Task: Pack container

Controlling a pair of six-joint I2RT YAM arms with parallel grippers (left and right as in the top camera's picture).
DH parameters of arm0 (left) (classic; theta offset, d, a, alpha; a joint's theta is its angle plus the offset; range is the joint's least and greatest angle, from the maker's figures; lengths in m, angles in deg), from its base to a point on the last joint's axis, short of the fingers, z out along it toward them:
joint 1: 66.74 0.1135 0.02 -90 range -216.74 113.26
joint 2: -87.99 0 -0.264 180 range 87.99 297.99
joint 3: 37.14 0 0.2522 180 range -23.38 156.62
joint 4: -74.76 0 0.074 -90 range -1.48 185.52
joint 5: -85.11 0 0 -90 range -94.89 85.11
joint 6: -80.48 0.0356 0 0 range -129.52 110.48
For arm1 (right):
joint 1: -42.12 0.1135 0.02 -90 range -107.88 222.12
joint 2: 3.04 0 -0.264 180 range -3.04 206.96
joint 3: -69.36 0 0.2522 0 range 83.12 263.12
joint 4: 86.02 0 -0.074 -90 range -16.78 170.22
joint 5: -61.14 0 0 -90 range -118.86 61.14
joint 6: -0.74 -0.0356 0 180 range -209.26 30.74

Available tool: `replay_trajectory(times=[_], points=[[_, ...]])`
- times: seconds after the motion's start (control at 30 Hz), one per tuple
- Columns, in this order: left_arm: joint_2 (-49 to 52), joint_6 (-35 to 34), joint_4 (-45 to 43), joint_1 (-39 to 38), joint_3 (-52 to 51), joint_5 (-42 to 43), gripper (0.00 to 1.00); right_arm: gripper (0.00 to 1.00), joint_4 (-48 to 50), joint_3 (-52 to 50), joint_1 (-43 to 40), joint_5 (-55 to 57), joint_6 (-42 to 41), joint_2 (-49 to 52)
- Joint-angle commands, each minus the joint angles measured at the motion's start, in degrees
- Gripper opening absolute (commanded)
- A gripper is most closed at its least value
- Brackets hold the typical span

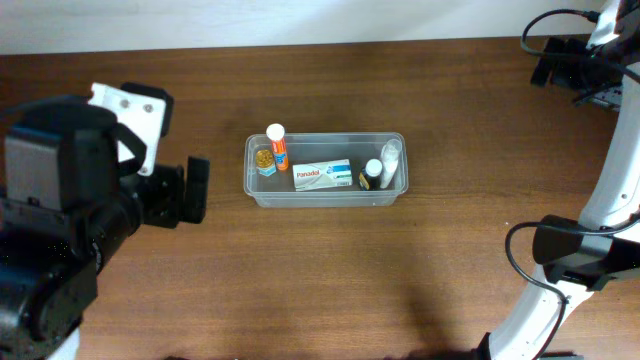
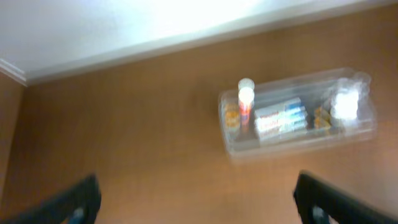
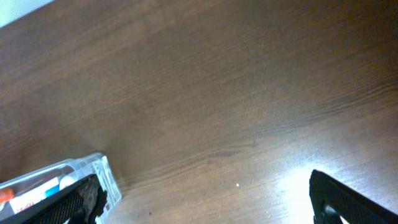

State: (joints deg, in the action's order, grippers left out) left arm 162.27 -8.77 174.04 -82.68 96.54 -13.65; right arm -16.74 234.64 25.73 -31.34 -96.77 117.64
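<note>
Container [image 1: 325, 200] sits mid-table, a little toward the far edge. Inside: tube [image 1: 277, 146] upright at the left end, box [image 1: 321, 176] flat in the centre, bottles [image 1: 372, 174] at the right, side by side, likely to fit. My left gripper [image 2: 196, 186]: wide, empty, off the container's left end. My right gripper [image 3: 204, 180]: wide, empty, near the far right corner.

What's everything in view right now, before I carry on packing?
container: 1, clear plastic, table centre
tube: 1, orange with white cap, container's left end
small jar: 1, yellowish contents, beside the tube
Panadol box: 1, white and blue-green, container's middle
small bottle: 1, dark with white cap, container's right part
clear bottle: 1, whitish, container's right end
table: 1, brown wood
left end effector: 1, black, open, empty
right end effector: 1, black, open, empty
</note>
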Motion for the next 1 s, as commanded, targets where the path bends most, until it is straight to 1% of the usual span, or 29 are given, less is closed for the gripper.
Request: replay_trajectory(times=[0.0,0.17,0.3,0.47,0.7,0.87,0.97], points=[[-9.5,-0.6,-11.8,2.8,-15.5,3.1,1.00,0.98,-0.3,0.9,-0.2,-0.1,-0.3,-1.9],[-23.6,-0.6,-34.3,5.1,-40.3,5.1,1.00,0.98,-0.3,0.9,-0.2,-0.1,-0.3,-1.9],[-33.9,-0.6,-47.5,5.9,-57.4,5.2,1.00,0.98,-0.3,0.9,-0.2,-0.1,-0.3,-1.9],[-44.5,-0.6,-55.7,7.6,-73.3,6.5,1.00,0.98,-0.3,0.9,-0.2,-0.1,-0.3,-1.9],[-57.3,-0.6,-66.8,10.4,-90.5,7.3,1.00,0.98,-0.3,0.9,-0.2,-0.1,-0.3,-1.9],[-63.8,-0.6,-70.9,12.3,-98.5,10.6,1.00,0.98,-0.3,0.9,-0.2,-0.1,-0.3,-1.9],[-66.9,-0.6,-74.4,13.1,-102.8,11.0,1.00,0.98,-0.3,0.9,-0.2,-0.1,-0.3,-1.9]])
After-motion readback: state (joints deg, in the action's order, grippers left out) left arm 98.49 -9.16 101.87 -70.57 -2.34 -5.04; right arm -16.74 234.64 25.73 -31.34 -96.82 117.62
